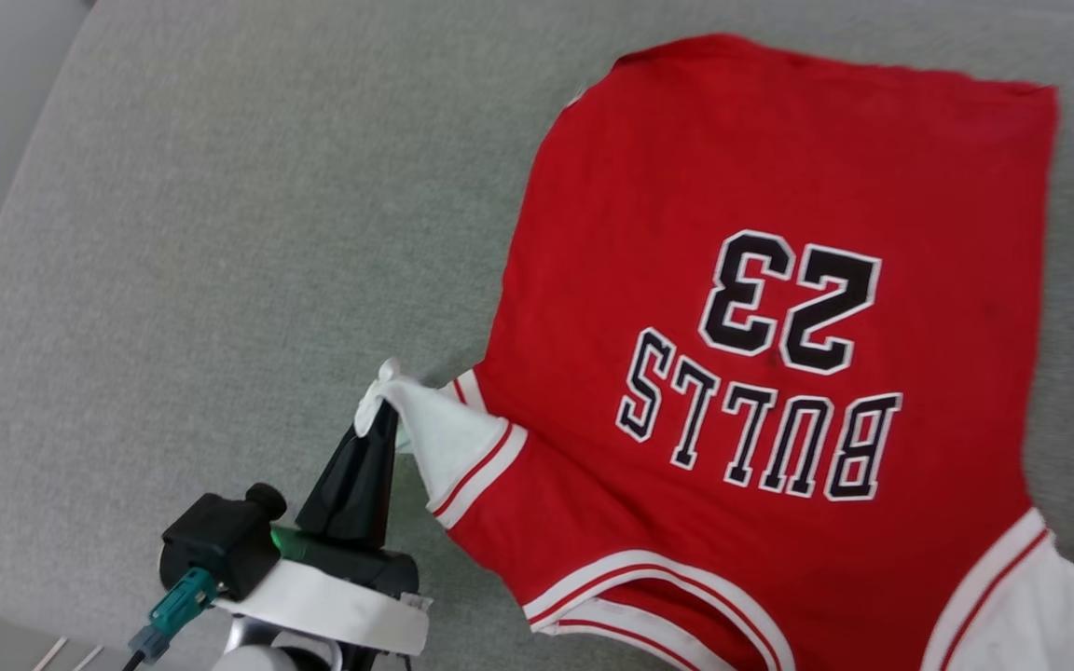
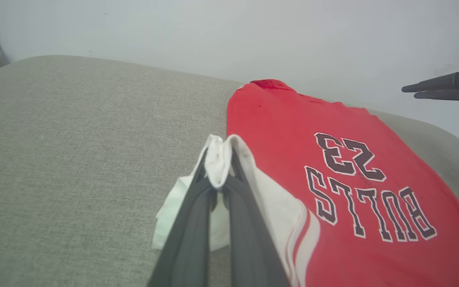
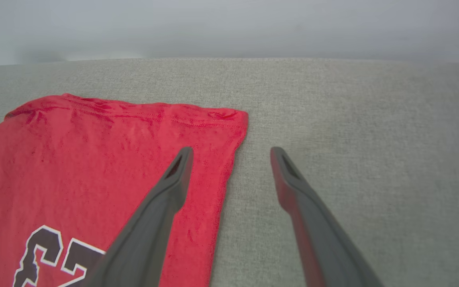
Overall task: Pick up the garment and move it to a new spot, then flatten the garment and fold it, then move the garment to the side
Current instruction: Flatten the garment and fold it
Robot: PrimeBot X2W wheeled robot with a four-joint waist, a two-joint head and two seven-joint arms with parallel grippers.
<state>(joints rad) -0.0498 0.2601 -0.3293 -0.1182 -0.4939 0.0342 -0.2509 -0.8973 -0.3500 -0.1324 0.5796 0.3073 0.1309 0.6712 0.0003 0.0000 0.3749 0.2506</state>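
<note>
The garment (image 1: 779,280) is lying spread out on the grey cushion (image 1: 220,233), with its letters and number facing up. The neck end is being shown nearest the robot and the bottom edge farthest away. The red body is looking mostly smooth, with a few small wrinkles near the far edge. No fold is being seen in it yet.

So the flattening step is judged to be under way and nearly done. The folding is judged to be left to do, and so is the move to the side. Whether the garment is lying in its new spot cannot be told.

One white sleeve (image 1: 444,438) is being pinched at its tip by the left gripper (image 2: 218,175). Its jaws are pressed together on the cloth, and the sleeve tip is being held up a little off the cushion, out to the side of the red body.

The right gripper (image 3: 231,153) is being held near the far corner of the bottom edge. Its jaws are spread wide and nothing is being held in them. One jaw is showing over the red cloth and the other over the bare cushion, with the garment's side edge between them. Whether they are touching the cloth cannot be told.
</note>
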